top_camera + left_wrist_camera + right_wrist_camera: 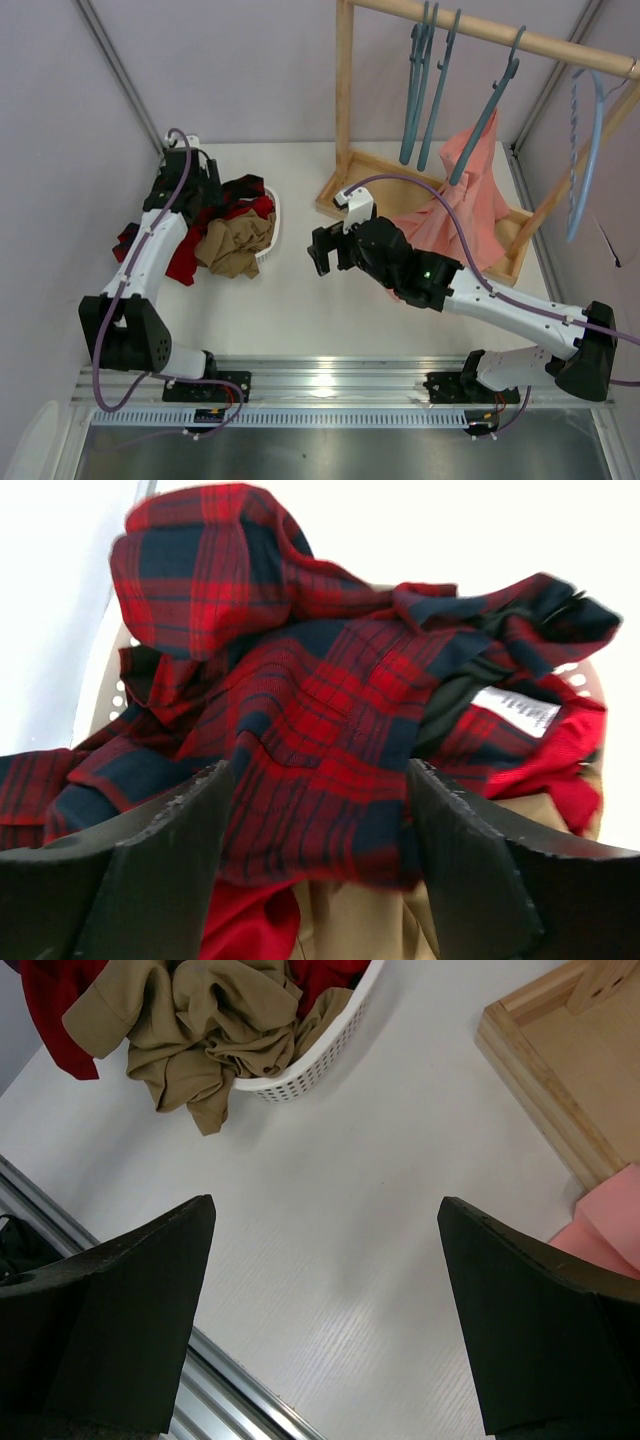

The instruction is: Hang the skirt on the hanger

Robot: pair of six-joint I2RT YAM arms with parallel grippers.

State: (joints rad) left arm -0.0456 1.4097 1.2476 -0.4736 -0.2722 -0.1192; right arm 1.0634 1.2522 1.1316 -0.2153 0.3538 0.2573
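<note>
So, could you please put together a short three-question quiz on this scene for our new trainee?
1. True or false: the right tool is holding a garment.
2. Which garment lies between the jaws of the left tool? A: the tan one. B: the plaid skirt. C: the pink one.
3. Fill in: the slate-blue hangers hang from a wooden ____.

Key: 1 false, its jaws stand open over bare table; 2 B; 3 rail.
</note>
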